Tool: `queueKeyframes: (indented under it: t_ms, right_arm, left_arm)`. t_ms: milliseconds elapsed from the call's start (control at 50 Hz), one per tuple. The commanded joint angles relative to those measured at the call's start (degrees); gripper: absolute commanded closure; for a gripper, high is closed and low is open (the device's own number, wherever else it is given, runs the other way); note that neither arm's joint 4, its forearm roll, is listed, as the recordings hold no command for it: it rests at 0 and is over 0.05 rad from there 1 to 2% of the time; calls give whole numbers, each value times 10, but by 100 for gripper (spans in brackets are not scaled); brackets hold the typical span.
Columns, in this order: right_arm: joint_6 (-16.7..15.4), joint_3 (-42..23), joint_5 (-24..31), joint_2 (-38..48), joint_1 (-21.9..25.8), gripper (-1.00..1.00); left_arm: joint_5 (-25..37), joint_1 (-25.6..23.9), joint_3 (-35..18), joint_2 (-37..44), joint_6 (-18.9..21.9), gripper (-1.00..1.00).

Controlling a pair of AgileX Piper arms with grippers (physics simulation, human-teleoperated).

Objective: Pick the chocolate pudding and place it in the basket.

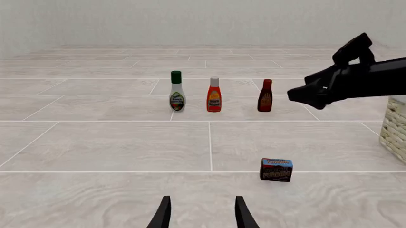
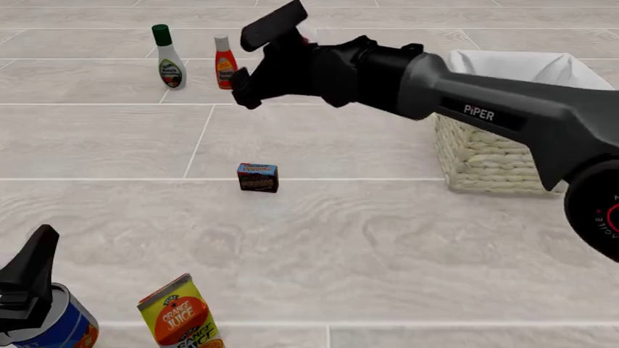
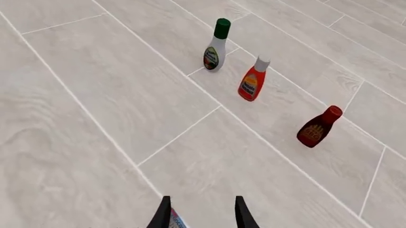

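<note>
The chocolate pudding (image 2: 258,177), a small dark brown box with a blue and red top band, stands on the tiled table left of the basket (image 2: 491,161). It also shows in the left wrist view (image 1: 276,169), ahead of my left gripper (image 1: 202,216), which is open and empty. My right gripper (image 2: 243,90) is open and empty, held high over the table beyond the pudding. In the right wrist view its fingers (image 3: 241,213) are spread, and a blue and red sliver shows at the picture's edge between them. The wicker basket has a white cloth rim (image 2: 541,67).
A green-capped white bottle (image 2: 170,59) and an orange bottle (image 2: 225,67) stand in the far row with a dark red sauce bottle (image 1: 265,96). An orange juice carton (image 2: 180,316) and a blue can (image 2: 58,328) stand at the near left by my left arm (image 2: 27,279).
</note>
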Motion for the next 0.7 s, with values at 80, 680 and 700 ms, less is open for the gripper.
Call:
queueKeyframes:
  t_ms: [80, 680, 700]
  right_arm:
    - [-16, -72, 74, 24, 8, -100]
    - [-6, -147, 170, 70, 24, -100]
    - [-6, -148, 172, 72, 23, -100]
  left_arm:
    - [0, 0, 0, 0, 0, -100]
    - [0, 0, 0, 0, 0, -100]
    - [0, 0, 0, 0, 0, -100]
